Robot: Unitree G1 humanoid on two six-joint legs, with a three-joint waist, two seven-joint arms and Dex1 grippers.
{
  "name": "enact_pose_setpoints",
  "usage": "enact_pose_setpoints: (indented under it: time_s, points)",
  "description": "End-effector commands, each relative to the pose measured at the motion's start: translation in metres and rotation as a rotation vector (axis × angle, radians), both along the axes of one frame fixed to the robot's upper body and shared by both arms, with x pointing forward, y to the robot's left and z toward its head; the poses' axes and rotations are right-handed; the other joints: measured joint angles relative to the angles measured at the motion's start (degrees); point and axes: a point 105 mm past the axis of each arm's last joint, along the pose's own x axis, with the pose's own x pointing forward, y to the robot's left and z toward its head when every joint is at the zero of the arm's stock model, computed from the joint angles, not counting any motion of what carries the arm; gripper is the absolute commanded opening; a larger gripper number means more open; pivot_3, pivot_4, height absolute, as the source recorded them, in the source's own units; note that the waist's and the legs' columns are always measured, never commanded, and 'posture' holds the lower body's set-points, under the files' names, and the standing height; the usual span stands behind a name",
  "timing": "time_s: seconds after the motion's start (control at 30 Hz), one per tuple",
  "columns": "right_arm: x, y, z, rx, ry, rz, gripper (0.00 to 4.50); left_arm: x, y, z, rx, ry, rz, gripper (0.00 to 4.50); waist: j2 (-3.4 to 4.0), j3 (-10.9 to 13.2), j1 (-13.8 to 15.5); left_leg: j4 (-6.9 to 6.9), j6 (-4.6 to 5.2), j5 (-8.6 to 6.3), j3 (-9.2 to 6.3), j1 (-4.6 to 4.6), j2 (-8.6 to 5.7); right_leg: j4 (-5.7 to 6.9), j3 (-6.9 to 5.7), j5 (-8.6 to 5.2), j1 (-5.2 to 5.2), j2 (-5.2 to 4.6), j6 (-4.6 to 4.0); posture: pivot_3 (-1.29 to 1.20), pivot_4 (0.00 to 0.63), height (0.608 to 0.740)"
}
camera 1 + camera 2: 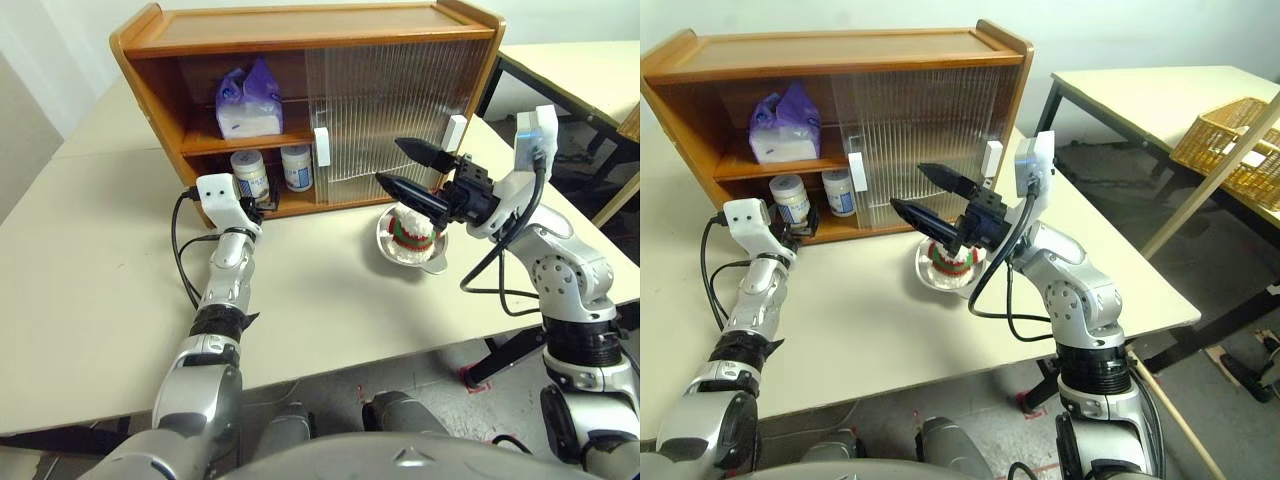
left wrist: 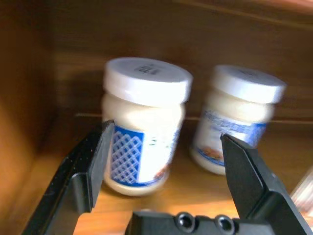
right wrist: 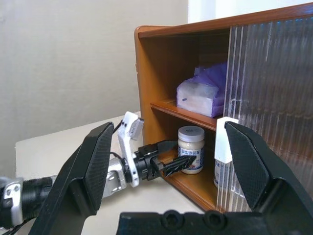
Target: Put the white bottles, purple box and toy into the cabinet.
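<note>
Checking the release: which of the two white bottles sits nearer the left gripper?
The left-hand bottle, directly ahead of the open left gripper; the other bottle stands beside the sliding door.

**Colours and patterns on the worktop and in the cabinet**

The cabinet (image 1: 300,30) is honey-brown wood, its sliding door (image 1: 385,110) translucent and ribbed in fine vertical lines, with white handles (image 1: 322,147). On its upper shelf the purple box (image 1: 249,100) is lavender above, white below. The two white bottles (image 2: 144,125) have white lids and pale labels printed in blue, one with a lattice pattern. The toy (image 1: 411,228) shows white, red and green, in a silvery bowl (image 1: 432,262). The worktop (image 1: 90,300) is cream. The gripper fingers (image 1: 410,192) are black.
</note>
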Motion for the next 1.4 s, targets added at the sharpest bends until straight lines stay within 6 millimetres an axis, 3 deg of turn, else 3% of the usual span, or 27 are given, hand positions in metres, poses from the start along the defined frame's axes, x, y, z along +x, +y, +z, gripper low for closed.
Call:
enact_pose_setpoints:
  time_s: [0.03,0.07,0.17,0.3,0.53,0.67,0.9,1.17,1.4]
  points:
    - [0.0,0.002,0.0,-0.007,-0.006,0.008,4.5,-0.007,-0.032,0.015,0.008,-0.023,-0.174,4.48,-0.01,0.01,0.06,0.0,-0.01,0.0,0.02,-0.01,0.01,0.0,0.02,0.0,-0.01,-0.01,0.0,-0.17,0.032,0.74]
    - [0.0,0.002,0.0,-0.007,-0.006,0.009,4.5,-0.01,-0.041,0.018,0.007,-0.025,-0.219,4.48,-0.01,0.01,0.06,0.0,-0.02,-0.01,0.04,0.0,0.01,0.0,0.04,0.0,-0.01,-0.03,-0.01,-0.17,0.032,0.74]
    - [0.0,0.002,0.0,-0.007,-0.007,0.009,4.5,-0.018,-0.064,0.027,0.042,-0.044,-0.325,3.88,-0.01,0.0,0.05,-0.01,-0.07,-0.04,-0.06,0.0,0.09,0.01,0.12,0.0,-0.04,-0.07,-0.05,-0.17,0.024,0.74]
    - [0.0,0.002,-0.001,-0.006,-0.008,0.006,4.5,-0.028,-0.101,0.042,0.042,-0.069,-0.474,2.47,-0.01,0.0,0.07,-0.01,-0.09,-0.07,-0.43,-0.01,0.1,0.01,0.2,0.0,-0.07,-0.1,-0.07,-0.18,0.023,0.74]
    - [-0.001,0.001,-0.002,-0.007,-0.009,0.001,4.5,-0.031,-0.137,0.056,0.01,-0.079,-0.585,0.03,-0.01,0.0,0.17,-0.01,-0.11,-0.08,-0.82,-0.09,0.38,0.01,0.29,-0.05,-0.07,-0.45,-0.16,-0.18,0.021,0.74]
    - [-0.002,0.001,-0.001,-0.009,-0.013,-0.001,4.5,-0.01,-0.153,0.066,0.007,-0.125,-0.509,0.03,0.0,-0.01,0.28,-0.02,-0.08,-0.06,-0.85,-0.1,0.37,0.02,0.2,-0.05,-0.06,-0.51,-0.16,-0.2,0.011,0.74]
    - [-0.002,-0.001,0.001,-0.013,-0.021,-0.013,4.5,0.016,-0.149,0.071,-0.017,-0.151,-0.299,0.03,0.01,-0.01,-0.3,-0.02,0.04,0.0,-0.79,-0.12,0.07,0.02,0.19,-0.15,-0.02,-0.86,0.17,-0.22,0.011,0.74]
    - [-0.004,-0.003,0.001,-0.015,-0.016,-0.021,4.5,0.016,-0.136,0.065,-0.022,-0.151,-0.159,0.03,0.0,0.0,-0.93,-0.02,0.19,0.03,-0.67,-0.17,-0.6,0.02,0.05,-0.27,0.01,-0.83,0.59,-0.23,0.025,0.74]
    - [-0.004,-0.002,0.0,-0.018,-0.006,-0.014,4.5,0.008,-0.108,0.07,-0.013,-0.181,-0.039,0.03,-0.04,0.09,-1.73,0.05,0.29,0.07,-0.67,-0.12,-0.84,-0.07,0.11,-0.22,0.12,-1.04,0.82,-0.21,0.036,0.74]
